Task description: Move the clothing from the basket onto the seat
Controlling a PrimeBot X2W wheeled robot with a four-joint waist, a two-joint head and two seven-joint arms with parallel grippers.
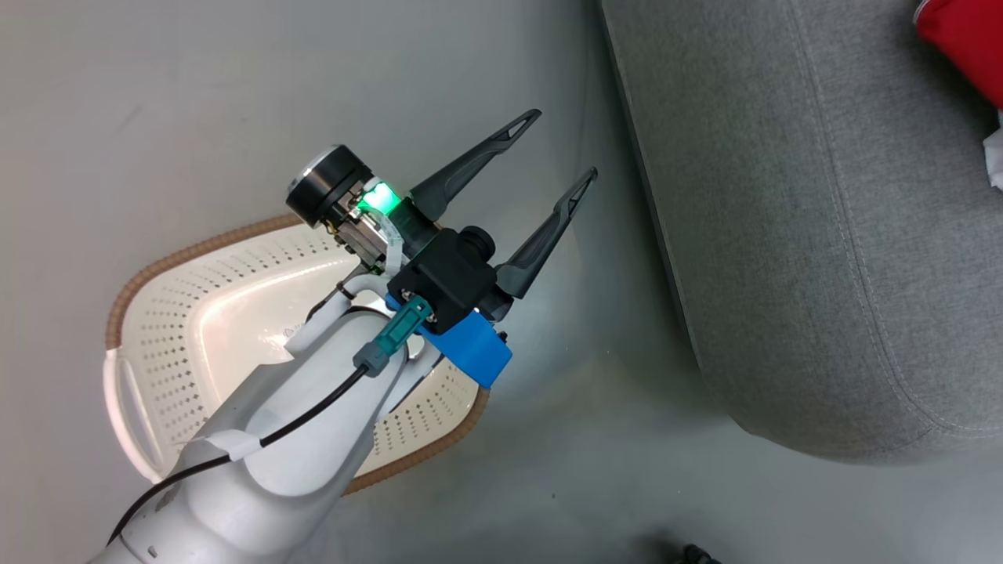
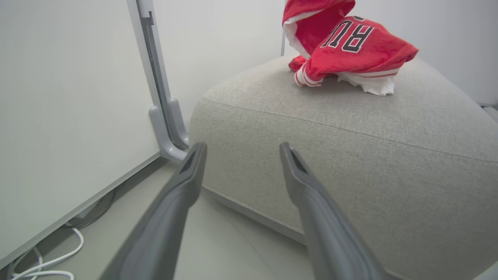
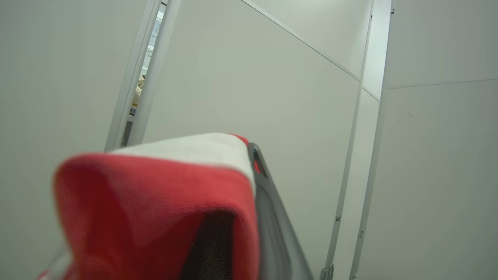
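Now my left gripper point(image 1: 565, 143) spreads wide, holding nothing, above the floor point(image 1: 611, 470) between the basket point(image 1: 180, 313) and the grey seat point(image 1: 783, 235). My right gripper point(image 3: 241, 147) pinches the red jersey point(image 3: 155, 202), part of which lies crumpled on the seat.

The cream basket point(image 1: 176, 333) and the grey seat point(image 1: 783, 235) are carried by the pale floor point(image 1: 595, 470), near each other but apart; a crumpled red jersey point(image 2: 350, 50) is laid on the seat.
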